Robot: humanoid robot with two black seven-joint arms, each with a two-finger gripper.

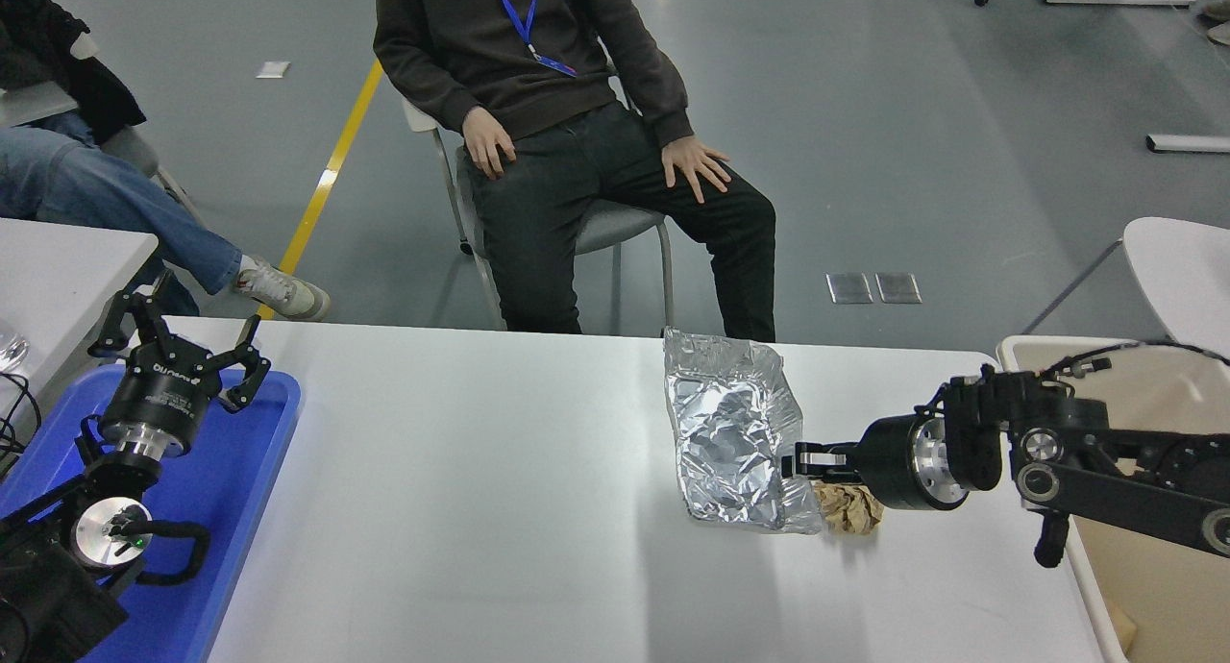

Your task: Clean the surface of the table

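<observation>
Table: the wide matte white-grey table [461,509] is spread beneath both arms.
Foil: a crumpled silver foil sheet [735,437], long axis twelve-to-six, is held raised at nine o'clock of the right pincer [794,461], clamped on its edge.
Paper: a brown crumpled wad [850,509] lies beneath.
Left pincer [183,341]: parked apart, at eight o'clock.

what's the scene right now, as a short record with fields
surface: white table
held item: crumpled foil sheet, lifted by its right edge
right tool: shut on the foil sheet
other litter: brown paper wad on the table, beside the foil's lower corner
left tool: open, parked over the blue tray
right side: beige bin
far side: seated person
</observation>
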